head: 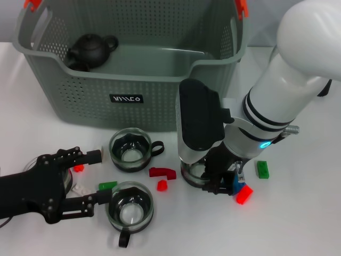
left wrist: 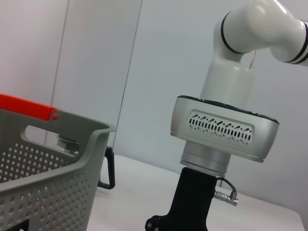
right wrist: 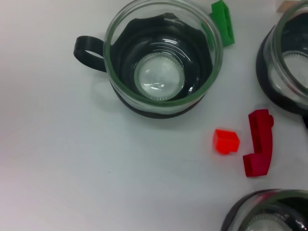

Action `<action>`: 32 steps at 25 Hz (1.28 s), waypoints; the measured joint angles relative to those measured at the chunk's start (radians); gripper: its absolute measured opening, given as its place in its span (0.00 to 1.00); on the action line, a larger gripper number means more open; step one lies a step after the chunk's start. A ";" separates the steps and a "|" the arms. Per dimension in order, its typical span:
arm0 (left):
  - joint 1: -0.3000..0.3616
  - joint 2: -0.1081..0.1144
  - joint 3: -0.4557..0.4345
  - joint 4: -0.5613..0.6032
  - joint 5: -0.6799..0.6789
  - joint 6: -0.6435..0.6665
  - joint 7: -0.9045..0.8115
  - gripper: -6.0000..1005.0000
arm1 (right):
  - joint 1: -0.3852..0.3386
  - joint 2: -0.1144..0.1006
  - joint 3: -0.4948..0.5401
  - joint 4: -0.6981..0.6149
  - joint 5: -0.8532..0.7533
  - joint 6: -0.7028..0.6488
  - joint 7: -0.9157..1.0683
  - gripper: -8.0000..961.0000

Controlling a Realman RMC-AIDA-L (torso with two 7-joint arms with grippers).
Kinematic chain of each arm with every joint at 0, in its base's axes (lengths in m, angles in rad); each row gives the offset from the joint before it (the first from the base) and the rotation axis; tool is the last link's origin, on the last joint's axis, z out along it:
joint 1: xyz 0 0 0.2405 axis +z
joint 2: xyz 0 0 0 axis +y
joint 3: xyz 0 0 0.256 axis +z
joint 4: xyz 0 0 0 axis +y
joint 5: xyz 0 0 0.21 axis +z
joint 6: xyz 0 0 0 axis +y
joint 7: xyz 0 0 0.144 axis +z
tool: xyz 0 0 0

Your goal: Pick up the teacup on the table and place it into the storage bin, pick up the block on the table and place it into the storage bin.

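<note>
The storage bin [head: 133, 80] stands at the back, and its wall also fills a corner of the left wrist view [left wrist: 48, 183]. Three glass teacups with black holders are on the table: one before the bin [head: 129, 149], one nearer the front [head: 130, 205] [right wrist: 163, 62], and one [head: 194, 173] [right wrist: 269, 211] right under my right gripper [head: 210, 178]. Red blocks [head: 162, 173] [right wrist: 257, 144] lie between the cups. At the front left my left gripper [head: 98, 177] is open, empty, and beside the front teacup.
A black teapot [head: 90, 49] lies inside the bin. Scattered around are a green block [head: 107, 185], another green block [head: 262, 169], a red block [head: 244, 194], a blue piece [head: 234, 184] and a small red block [head: 79, 167]. The right arm's wrist [left wrist: 224, 130] rises near the bin.
</note>
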 joint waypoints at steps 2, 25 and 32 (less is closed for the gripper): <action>0.000 0.000 0.000 0.000 0.000 0.000 0.000 0.84 | 0.000 0.000 0.000 0.000 0.000 -0.001 0.001 0.28; -0.012 0.005 -0.013 0.000 -0.001 0.001 -0.002 0.84 | -0.131 -0.057 0.814 -0.342 0.388 -0.635 -0.177 0.08; -0.035 0.004 -0.014 -0.002 -0.002 0.001 -0.014 0.84 | -0.162 -0.054 0.906 -0.307 0.614 -0.571 -0.186 0.09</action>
